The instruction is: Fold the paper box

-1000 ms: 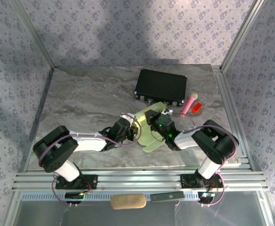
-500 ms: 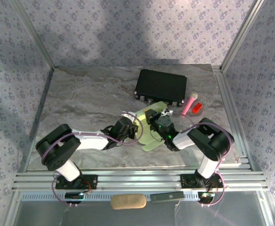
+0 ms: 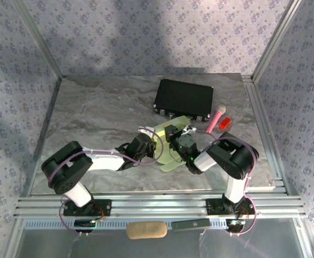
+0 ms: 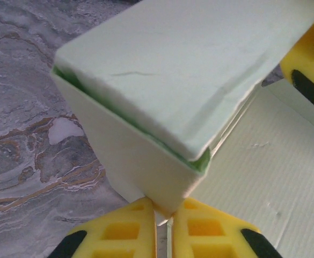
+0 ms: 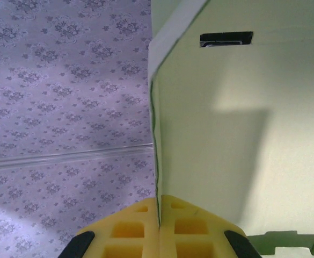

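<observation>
We saw the left gripper (image 4: 163, 217) and right gripper (image 5: 159, 209) each pinched shut on the smooth pale yellow-green thin-card paper box (image 4: 189, 70) (crisp-edged), black rectangular case (image 3: 183, 99) at its twelve o'clock.

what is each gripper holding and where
Both hold the paper box: the left gripper pinches a folded corner, the right gripper a panel's edge.

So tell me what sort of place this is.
Probably a robot test cell, not a home: patterned walls on an aluminium frame enclose a marble-look table, with a left arm and right arm bolted at its edge, working a paper box.
</observation>
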{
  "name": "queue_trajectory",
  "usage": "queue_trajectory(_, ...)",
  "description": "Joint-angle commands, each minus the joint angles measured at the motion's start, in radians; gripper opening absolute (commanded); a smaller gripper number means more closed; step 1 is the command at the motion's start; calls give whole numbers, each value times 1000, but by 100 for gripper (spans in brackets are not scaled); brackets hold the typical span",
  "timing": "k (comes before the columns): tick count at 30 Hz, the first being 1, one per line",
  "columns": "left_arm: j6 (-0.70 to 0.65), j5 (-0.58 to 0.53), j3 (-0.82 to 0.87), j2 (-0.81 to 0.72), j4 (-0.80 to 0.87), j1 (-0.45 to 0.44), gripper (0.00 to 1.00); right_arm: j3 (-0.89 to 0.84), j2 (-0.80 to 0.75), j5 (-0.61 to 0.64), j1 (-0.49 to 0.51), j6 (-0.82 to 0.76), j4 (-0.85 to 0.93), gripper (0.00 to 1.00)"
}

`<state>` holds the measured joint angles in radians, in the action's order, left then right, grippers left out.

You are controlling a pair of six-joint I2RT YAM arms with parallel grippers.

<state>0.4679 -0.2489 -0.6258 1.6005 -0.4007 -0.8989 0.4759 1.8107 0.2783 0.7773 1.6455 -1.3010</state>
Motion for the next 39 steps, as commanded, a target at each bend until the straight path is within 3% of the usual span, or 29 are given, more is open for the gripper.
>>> queue_trajectory(1, 6, -3, -52, 26, -63, -5, 7, -13, 44, -73, 48, 10, 112, 0)
queue_trajectory(4, 17, -33, -73, 37, -39, -14, 0, -11, 42, -69, 54, 13, 112, 0)
queue_trajectory(11, 66, -213, -147, 85, 78, -61, 0, -8, 39, -67, 57, 16, 116, 0)
queue_trajectory(16, 48, -204, -173, 105, 89, -61, 0, -11, 36, -73, 56, 21, 115, 0)
queue_trajectory(23, 32, -212, -176, 96, 86, -42, 15, -16, 19, -74, 53, 23, 118, 0)
queue_trajectory(31, 38, -220, -180, 91, 85, -6, 17, -12, 13, -76, 52, 24, 128, 0)
queue_trajectory(34, 39, -235, -189, 93, 92, -2, 23, -14, 13, -74, 52, 27, 129, 0)
queue_trajectory(39, 38, -248, -216, 112, 107, 2, 20, -7, 14, -77, 49, 31, 132, 0)
